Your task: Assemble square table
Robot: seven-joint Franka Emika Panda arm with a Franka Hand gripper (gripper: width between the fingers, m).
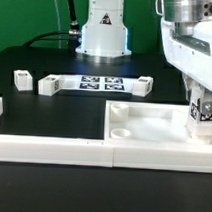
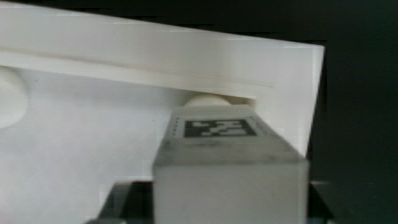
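Gripper is clamped on one table leg, jaws partly closed against its sides and tag facing the wrist camera.

Exterior view, left to right:
- Far-left leg block lies loose on the black table, well apart from the claw.
- Second leg block sits just beside the marker board.
- Third leg block is at the board's other end.
- Square tabletop lies flat with its rim up, on the exterior view's right.

The held leg is at the tabletop's near right corner. Its long axis is upright and its free end points down.

In the wrist view the leg's rounded tip sits right at the inner corner by the rim. Can't tell whether it's touching or just above.

Key relation: the corner seat is directly under the leg and in line with its axis. My read is the next move is opening the jaws to release the leg where it is.
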